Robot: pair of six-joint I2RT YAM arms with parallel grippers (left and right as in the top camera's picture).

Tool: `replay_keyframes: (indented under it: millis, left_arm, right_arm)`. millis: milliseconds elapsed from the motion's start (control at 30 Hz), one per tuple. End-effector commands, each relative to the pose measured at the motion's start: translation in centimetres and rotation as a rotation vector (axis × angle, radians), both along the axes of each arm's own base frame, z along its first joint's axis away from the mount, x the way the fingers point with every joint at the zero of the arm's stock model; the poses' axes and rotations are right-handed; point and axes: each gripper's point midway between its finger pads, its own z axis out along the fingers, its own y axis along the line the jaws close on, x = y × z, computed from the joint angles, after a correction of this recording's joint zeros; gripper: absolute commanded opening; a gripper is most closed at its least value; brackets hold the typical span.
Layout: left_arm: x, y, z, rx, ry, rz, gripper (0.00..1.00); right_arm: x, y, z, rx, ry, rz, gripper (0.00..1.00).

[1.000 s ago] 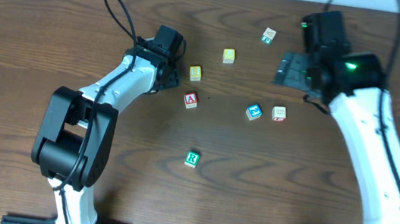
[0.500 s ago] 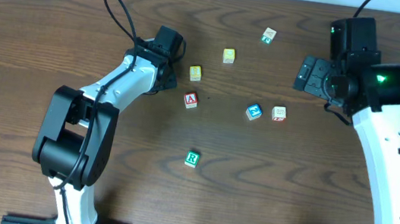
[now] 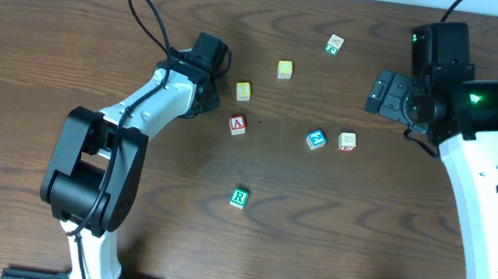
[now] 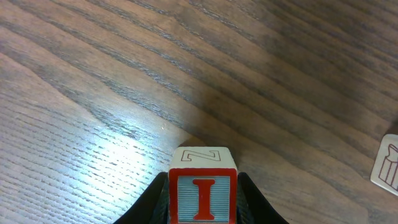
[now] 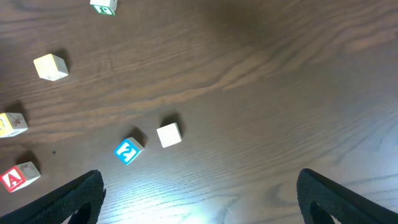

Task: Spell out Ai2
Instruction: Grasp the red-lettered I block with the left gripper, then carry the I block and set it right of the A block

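The I cube (image 4: 203, 198), red I on a light blue face, sits between the fingers of my left gripper (image 4: 203, 180), which is shut on it low over the table. From overhead the left gripper (image 3: 208, 103) hides that cube. The A cube (image 3: 237, 125) lies just right of it, also in the right wrist view (image 5: 18, 176). The blue-and-white 2 cube (image 3: 316, 139) rests mid-table (image 5: 129, 151). My right gripper (image 3: 381, 91) hangs open at the far right, its fingers wide apart (image 5: 202, 199) with nothing between them.
Two yellow cubes (image 3: 243, 91) (image 3: 284, 69) lie near the left gripper. A green-marked cube (image 3: 334, 43) sits at the back, a white cube with red marks (image 3: 348, 141) beside the 2 cube, and the green R cube (image 3: 239, 197) nearer the front.
The right arm swung to the right, away from the cubes, then held still. The left arm has stayed in place.
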Motion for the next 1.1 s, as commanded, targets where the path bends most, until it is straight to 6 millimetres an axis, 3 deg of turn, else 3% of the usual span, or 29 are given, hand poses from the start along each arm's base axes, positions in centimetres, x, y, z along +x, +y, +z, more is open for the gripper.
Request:
replay_keyframes:
  millis: [0, 233, 467, 767, 967, 1067]
  left_arm:
    - [-0.3, -0.6, -0.7, -0.031, 0.034, -0.019, 0.26]
    - [-0.7, -2.6, 0.1, -0.08, 0.075, -0.204, 0.24]
    - [-1.7, -3.6, 2.2, 0.067, 0.111, -0.334, 0.23]
    - [-1.4, -9.3, 5.6, 0.108, 0.03, -0.536, 0.25]
    - [-1.6, -12.4, 6.2, 0.112, -0.025, -0.653, 0.28]
    - [-1.3, -13.0, 6.4, 0.117, -0.051, -0.681, 0.29]
  right_arm:
    - [-0.2, -0.5, 0.7, -0.012, -0.018, -0.003, 0.99]
    - [-0.1, -0.5, 0.7, -0.011, -0.023, -0.004, 0.99]
    - [0.2, -0.5, 0.9, -0.009, -0.037, -0.004, 0.99]
    - [0.2, -0.5, 0.9, -0.021, -0.034, 0.01, 0.99]
    - [0.5, -1.2, 1.0, -0.022, -0.045, -0.011, 0.99]
    - [0.4, -2.0, 0.9, -0.02, -0.04, -0.029, 0.99]
